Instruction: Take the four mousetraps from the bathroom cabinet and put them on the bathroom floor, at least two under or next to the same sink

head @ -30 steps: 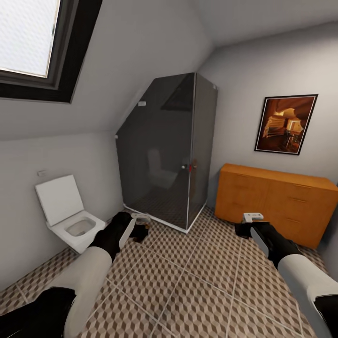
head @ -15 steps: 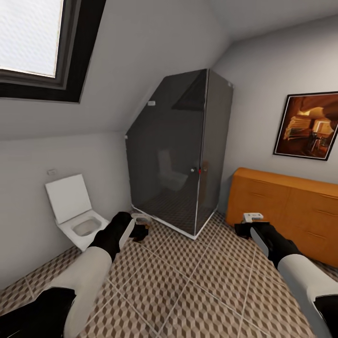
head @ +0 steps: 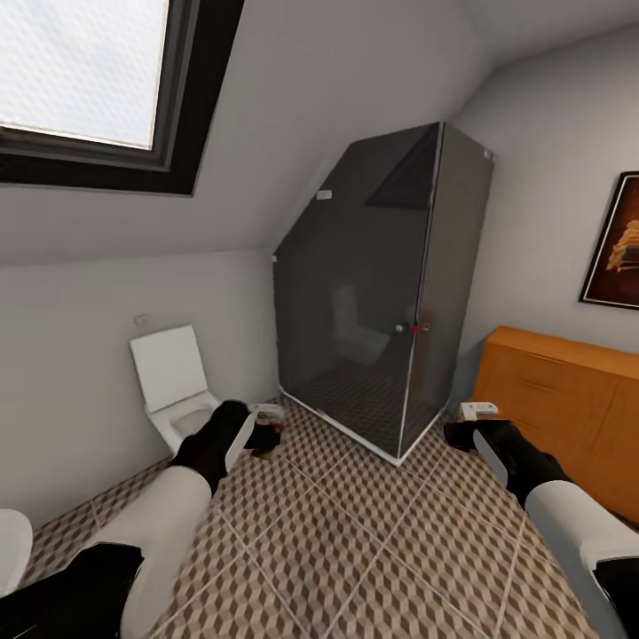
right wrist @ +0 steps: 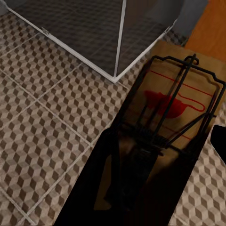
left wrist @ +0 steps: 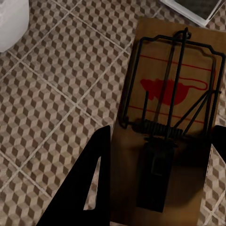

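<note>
Wrist views: each claw clamps one mousetrap.

Each hand carried a mousetrap above the bathroom floor — one in the left hand, one in the right hand. The toilet lay beyond and left of the left hand, the shower stall ahead between both hands — the cabinet just right of the right hand.

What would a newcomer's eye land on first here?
Probably the dark glass shower cabin in the corner, between the white toilet and the orange cabinet. Next, each wrist view shows a mousetrap gripped over the cube-patterned floor: one in the left tool, one in the right tool.
</note>
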Robot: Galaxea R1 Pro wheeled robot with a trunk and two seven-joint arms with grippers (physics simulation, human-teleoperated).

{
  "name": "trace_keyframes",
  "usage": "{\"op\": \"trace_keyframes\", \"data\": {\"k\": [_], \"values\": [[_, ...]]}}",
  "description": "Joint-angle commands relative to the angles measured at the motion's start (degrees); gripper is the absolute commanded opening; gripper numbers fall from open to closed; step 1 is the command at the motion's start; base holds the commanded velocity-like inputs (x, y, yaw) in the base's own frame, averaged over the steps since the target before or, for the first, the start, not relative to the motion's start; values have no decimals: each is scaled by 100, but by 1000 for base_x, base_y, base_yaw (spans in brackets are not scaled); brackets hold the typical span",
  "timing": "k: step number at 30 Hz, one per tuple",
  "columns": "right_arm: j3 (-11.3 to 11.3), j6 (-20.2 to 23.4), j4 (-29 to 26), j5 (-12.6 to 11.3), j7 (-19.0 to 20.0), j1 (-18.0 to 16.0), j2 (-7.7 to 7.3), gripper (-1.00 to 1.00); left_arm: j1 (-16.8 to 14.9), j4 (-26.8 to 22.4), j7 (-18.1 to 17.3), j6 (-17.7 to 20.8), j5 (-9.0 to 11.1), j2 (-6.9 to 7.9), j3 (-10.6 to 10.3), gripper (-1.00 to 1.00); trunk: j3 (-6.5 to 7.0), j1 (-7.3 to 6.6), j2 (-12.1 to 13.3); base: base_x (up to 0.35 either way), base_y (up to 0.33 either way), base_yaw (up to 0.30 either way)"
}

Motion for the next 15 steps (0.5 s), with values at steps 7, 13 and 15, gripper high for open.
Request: {"op": "trace_keyframes", "data": {"k": [7,13,15], "values": [[38,25,-12,-49,-10,0,-10,-100,-2,-3,40,22,-4,0,-20,-100,-3,3,-4,29,-1,272],[38,25,-13,-50,-11,-1,-10,-100,-2,1,40,22,-4,0,-20,-100,-3,3,-4,1,0,272],[38,25,-12,-51,-11,-1,-10,-100,-2,5,40,22,-4,0,-20,-100,-3,3,-4,0,0,271]]}}
